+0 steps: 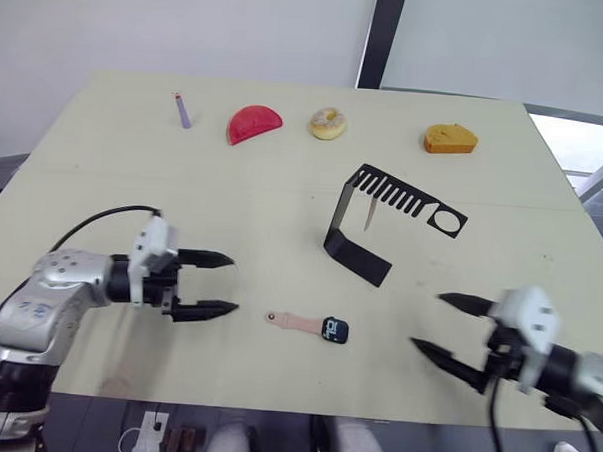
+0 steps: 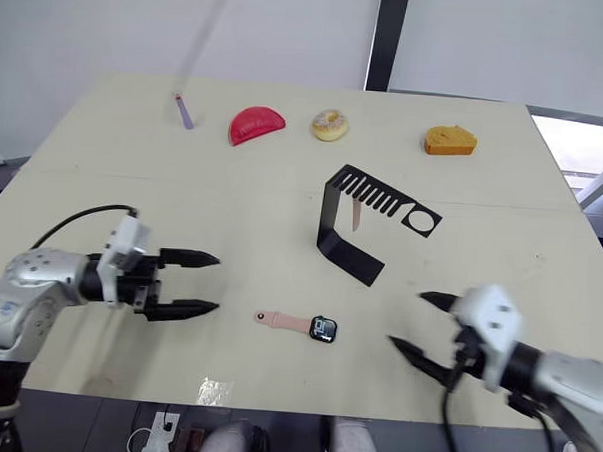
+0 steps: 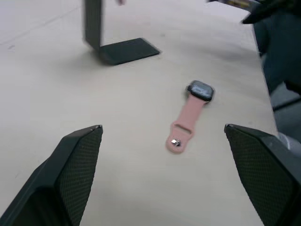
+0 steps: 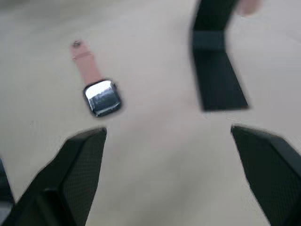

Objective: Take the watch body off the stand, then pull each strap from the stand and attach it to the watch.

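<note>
The black watch body (image 1: 335, 331) lies flat on the table near its front edge, with one pinkish strap (image 1: 291, 323) joined to it and pointing left. The black stand (image 1: 356, 250) stands behind it. From the stand's comb-slotted arm (image 1: 398, 198) a second pale strap (image 1: 369, 214) hangs down. My left gripper (image 1: 219, 282) hovers open to the left of the watch, empty. To the right of the watch my right gripper (image 1: 437, 322) is open too, holding nothing. The left wrist view has the watch body (image 3: 200, 91) and strap (image 3: 186, 122) ahead between the fingers.
Along the table's far side sit a purple stick (image 1: 182, 111), a red half-round piece (image 1: 253, 124), a donut (image 1: 328, 122) and an orange block (image 1: 450, 139). The table's front edge (image 1: 273, 410) runs just below both grippers.
</note>
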Available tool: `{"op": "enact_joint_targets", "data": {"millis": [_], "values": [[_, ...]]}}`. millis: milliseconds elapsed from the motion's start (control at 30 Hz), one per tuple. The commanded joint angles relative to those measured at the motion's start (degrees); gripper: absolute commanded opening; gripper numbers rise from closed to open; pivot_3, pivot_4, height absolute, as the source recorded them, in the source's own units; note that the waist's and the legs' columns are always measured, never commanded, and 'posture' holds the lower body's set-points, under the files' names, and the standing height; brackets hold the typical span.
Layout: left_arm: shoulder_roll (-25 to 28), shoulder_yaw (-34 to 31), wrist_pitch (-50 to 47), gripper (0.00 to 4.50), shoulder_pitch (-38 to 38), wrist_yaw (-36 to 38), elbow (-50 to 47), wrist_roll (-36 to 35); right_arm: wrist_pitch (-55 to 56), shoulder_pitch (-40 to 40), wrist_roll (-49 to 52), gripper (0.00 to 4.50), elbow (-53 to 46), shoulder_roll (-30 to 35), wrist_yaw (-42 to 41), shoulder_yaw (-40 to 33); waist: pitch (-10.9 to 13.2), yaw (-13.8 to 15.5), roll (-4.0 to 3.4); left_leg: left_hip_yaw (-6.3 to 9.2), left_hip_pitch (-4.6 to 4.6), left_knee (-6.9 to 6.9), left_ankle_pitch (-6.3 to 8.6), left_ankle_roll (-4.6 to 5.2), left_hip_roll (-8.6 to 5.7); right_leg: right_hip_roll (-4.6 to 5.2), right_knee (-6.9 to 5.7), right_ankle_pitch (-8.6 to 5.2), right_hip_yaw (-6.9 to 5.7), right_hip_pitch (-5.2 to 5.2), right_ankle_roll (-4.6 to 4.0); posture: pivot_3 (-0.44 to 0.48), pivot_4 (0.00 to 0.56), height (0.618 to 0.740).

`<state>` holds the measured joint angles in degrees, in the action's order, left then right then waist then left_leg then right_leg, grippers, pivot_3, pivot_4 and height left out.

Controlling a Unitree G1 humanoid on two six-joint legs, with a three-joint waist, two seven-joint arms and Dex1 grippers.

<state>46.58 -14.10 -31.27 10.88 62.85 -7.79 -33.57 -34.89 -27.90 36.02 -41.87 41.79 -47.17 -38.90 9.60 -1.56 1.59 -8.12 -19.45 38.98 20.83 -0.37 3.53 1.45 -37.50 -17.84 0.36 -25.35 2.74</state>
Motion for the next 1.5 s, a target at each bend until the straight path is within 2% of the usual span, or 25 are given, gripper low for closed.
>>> {"op": "enact_joint_targets", "data": {"millis": [33,167,267,367,467,567,667,800,967,1167,1500], "values": [[-0.1,-7.6,-0.2,4.50,-1.8,-5.6,2.8,-0.4,1.3,-4.8,2.4,4.46,0.9,-3.2,-0.8,-9.9,0.0,-0.2,0.01,-0.05,0.10,-0.01,0.01,-0.01,0.00,0.00,0.00,0.00,0.04,0.06,0.00,0.000,0.150,0.737],[1.3,-10.4,3.8,4.50,-2.7,-7.1,7.5,2.6,3.8,-8.1,1.6,4.46,2.9,-5.6,-0.9,-12.3,0.0,-0.4,0.01,-0.14,0.41,-0.12,0.07,-0.05,0.00,0.00,0.05,-0.04,0.08,0.33,-0.07,0.000,0.150,0.737],[-0.3,-10.1,2.6,4.50,-1.6,-8.1,5.1,0.5,3.5,-5.5,2.9,4.46,2.0,-6.0,1.5,-9.3,0.0,-0.2,0.03,-0.14,0.42,-0.13,0.10,-0.06,0.00,0.00,0.07,-0.04,0.06,0.33,-0.07,0.000,0.150,0.737],[-3.2,-6.2,0.7,4.50,-1.9,-8.8,-2.9,-2.0,1.8,0.9,2.8,4.46,0.5,-6.1,5.8,-2.2,0.0,-0.1,0.05,-0.14,0.39,-0.11,0.10,-0.06,0.00,0.02,0.07,-0.03,0.06,0.32,-0.06,0.000,0.150,0.737],[-6.5,-2.9,-4.7,4.50,-1.5,-10.5,-12.0,-8.2,0.2,8.5,1.0,4.46,0.0,-7.0,10.7,7.8,0.0,-0.2,0.04,-0.14,0.39,-0.09,0.10,-0.07,-0.01,0.02,0.02,-0.03,0.08,0.31,-0.06,0.000,0.150,0.737],[-10.2,2.5,-5.9,4.50,0.0,-15.0,-18.4,-7.7,0.1,17.5,-3.6,3.66,2.7,-9.6,15.2,19.9,0.0,-0.2,0.02,-0.14,0.37,-0.08,0.06,-0.15,-0.01,-0.01,-0.04,-0.04,0.09,0.23,-0.07,0.000,0.150,0.737],[-13.5,8.3,-5.3,4.50,2.7,-18.1,-20.6,-5.0,1.0,26.6,-9.8,2.16,9.1,-13.2,18.8,30.0,0.0,-0.4,0.02,-0.15,0.36,0.01,0.04,-0.17,-0.04,-0.04,-0.07,-0.04,0.12,0.22,-0.08,0.000,0.150,0.737],[-16.0,13.3,-4.9,4.50,5.5,-20.3,-20.5,-2.7,3.3,33.6,-14.7,0.15,17.3,-17.2,22.1,34.9,0.0,-0.1,-0.04,-0.17,0.25,0.03,0.03,-0.16,-0.05,-0.06,-0.13,-0.04,0.12,0.08,-0.08,0.000,0.150,0.737],[-19.2,16.3,-5.5,4.50,8.5,-24.1,-19.6,-1.0,4.1,37.4,-19.0,0.06,24.3,-19.1,23.0,38.6,0.0,-0.1,-0.04,-0.23,0.18,0.08,0.03,-0.14,-0.05,-0.04,-0.18,-0.04,0.14,-0.02,-0.08,0.000,0.150,0.737],[-21.9,19.3,-5.3,4.50,10.1,-27.3,-19.0,2.0,-2.7,38.4,-23.1,0.06,28.8,-19.0,25.7,41.8,0.0,-0.4,-0.04,-0.27,0.24,0.08,0.02,-0.15,-0.02,-0.06,-0.25,-0.04,0.18,-0.02,-0.08,0.000,0.150,0.737],[-32.2,25.6,-5.4,4.50,12.1,-38.7,-19.5,9.3,-9.5,37.0,-22.5,0.06,24.4,-20.1,27.7,41.3,-0.3,0.0,0.15,-0.24,0.25,0.10,0.01,-0.16,-0.02,-0.05,-0.25,-0.04,0.17,0.03,-0.08,0.000,0.150,0.737]]}}
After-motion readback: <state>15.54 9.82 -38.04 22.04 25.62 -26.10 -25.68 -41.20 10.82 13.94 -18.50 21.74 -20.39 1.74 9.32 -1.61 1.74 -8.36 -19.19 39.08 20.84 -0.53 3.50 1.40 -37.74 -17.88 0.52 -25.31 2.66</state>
